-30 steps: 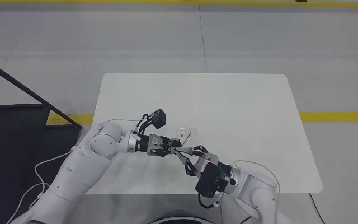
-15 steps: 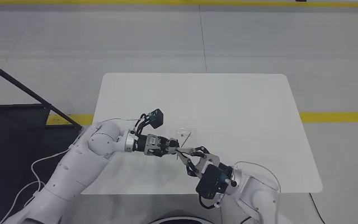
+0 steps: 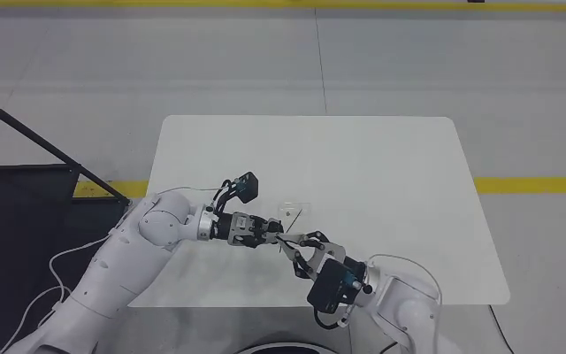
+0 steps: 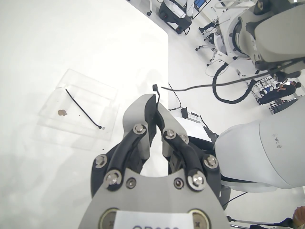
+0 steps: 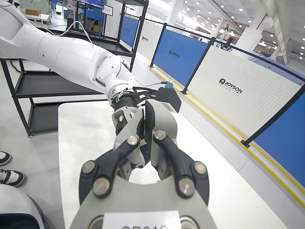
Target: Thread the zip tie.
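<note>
The zip tie [image 4: 155,87] is thin and black. Its small square head projects just beyond the fingertips of the left gripper [image 4: 156,103]. The strap runs back between the two finger pads and is hidden there, and its tail end cannot be traced. The left gripper is clamped onto the strap, pads nearly touching.

In the top view the tie is too fine to make out. The left gripper sits below the centre of that frame, left of the midline, tip to tip with the right gripper [image 3: 294,244]. In the right wrist view the right gripper's fingers are pressed together, with the left gripper directly behind them. Whether the tie lies between the right pads cannot be determined.

A clear tray [image 3: 289,211] rests on the white table [image 3: 380,168], just above the grippers in the top view frame. A second black zip tie [image 4: 81,109] lies flat inside it, beside a small brown speck [image 4: 62,112].
</note>
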`<state>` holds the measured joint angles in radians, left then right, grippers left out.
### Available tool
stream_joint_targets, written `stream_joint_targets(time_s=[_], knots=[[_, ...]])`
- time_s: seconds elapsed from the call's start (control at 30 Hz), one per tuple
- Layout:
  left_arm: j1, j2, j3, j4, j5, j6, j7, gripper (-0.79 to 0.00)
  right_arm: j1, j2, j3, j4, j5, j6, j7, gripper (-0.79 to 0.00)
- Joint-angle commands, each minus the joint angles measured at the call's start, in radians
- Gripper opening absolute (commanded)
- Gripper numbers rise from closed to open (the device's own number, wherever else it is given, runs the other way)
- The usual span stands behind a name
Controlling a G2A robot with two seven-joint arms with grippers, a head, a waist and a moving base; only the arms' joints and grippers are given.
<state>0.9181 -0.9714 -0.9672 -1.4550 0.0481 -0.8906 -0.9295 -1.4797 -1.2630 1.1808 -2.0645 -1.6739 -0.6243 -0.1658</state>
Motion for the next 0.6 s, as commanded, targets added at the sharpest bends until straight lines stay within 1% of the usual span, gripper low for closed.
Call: stream_joint_targets(time_s=[0.0, 0.57], knots=[[0.000, 0.000, 0.000, 0.000, 0.000, 0.000, 0.000, -0.785, 0.004, 0.001, -0.002, 0.003, 0.002, 0.001, 0.001, -0.785], [0.000, 0.000, 0.000, 0.000, 0.000, 0.000, 0.000, -0.785, 0.013, 0.013, -0.009, 0.008, 0.017, 0.027, 0.010, -0.785]])
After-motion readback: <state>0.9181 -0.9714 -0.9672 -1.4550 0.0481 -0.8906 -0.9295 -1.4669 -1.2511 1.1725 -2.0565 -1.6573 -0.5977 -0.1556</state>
